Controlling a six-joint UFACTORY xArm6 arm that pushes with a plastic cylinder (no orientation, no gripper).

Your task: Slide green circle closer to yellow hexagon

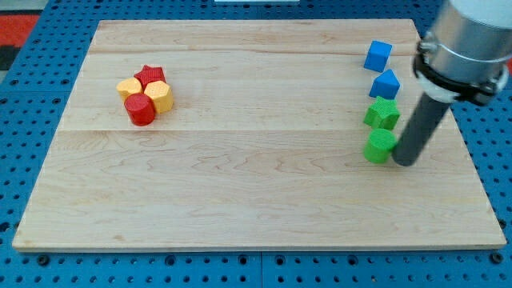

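The green circle (380,146) lies at the view's right side of the wooden board (240,176). My tip (405,162) stands just to the circle's right, touching or nearly touching it. The yellow hexagon (160,96) sits far off at the view's upper left, in a tight cluster with a red star (149,76), another yellow block (128,87) and a red circle (140,110).
A green star-like block (382,114) lies just above the green circle. Above it are a blue block (385,84) and a blue cube (378,55). The board's right edge is close to my tip.
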